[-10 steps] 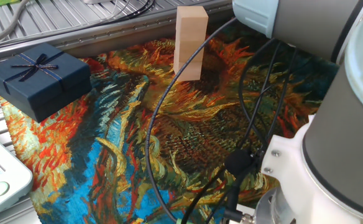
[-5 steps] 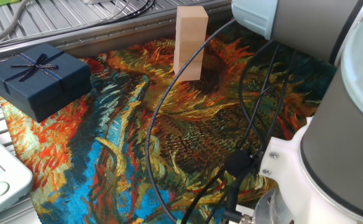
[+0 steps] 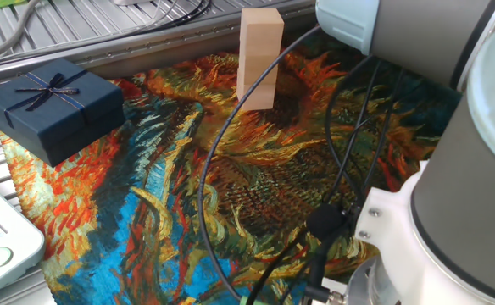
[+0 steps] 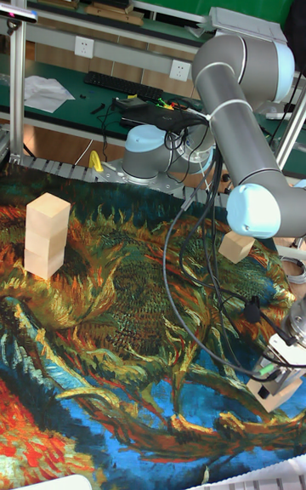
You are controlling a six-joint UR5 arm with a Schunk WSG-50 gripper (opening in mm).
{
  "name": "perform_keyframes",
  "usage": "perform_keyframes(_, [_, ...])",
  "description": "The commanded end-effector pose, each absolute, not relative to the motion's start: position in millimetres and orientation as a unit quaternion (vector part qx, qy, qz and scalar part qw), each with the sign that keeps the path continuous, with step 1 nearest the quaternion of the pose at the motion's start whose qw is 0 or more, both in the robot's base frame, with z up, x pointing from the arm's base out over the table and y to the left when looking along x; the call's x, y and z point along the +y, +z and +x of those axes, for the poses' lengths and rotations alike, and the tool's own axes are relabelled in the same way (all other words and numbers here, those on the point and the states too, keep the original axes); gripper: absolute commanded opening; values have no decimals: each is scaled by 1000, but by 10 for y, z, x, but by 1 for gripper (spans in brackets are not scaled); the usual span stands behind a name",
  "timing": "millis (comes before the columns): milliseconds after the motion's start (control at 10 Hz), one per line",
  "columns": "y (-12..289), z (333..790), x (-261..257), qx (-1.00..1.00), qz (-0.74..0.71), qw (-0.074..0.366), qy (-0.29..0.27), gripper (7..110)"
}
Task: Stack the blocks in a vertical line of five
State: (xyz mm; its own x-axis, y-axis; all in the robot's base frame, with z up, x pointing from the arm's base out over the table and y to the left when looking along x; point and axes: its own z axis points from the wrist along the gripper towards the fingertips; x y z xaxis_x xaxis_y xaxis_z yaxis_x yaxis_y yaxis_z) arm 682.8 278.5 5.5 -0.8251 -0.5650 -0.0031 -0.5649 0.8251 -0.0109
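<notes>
Tall fixed view gives us a stack of blocks (image 4: 47, 235) standing upright at the left of the painted cloth (image 4: 127, 354) on the surface, three high as far as we can tell. Another block (image 4: 235, 247) lies well apart, beside the arm (image 4: 246, 124). Our gripper (image 4: 276, 384) sits low at the right around a block (image 4: 284, 390); we cannot tell its grip. A blue gift box (image 3: 52, 103) rests near the cloth's edge.

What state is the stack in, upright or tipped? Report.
Upright. The stack stands on the cloth, its three blocks slightly twisted but squarely seated.
</notes>
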Motion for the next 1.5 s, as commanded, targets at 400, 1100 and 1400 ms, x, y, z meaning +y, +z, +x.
perform_keyframes(400, [298,6983,2927,971,-237,14,19,7])
perform_keyframes(1100, [1594,7098,2239,948,-317,-11,-3,7])
perform_keyframes(1400, [1752,6715,1613,921,-387,-36,-11,7])
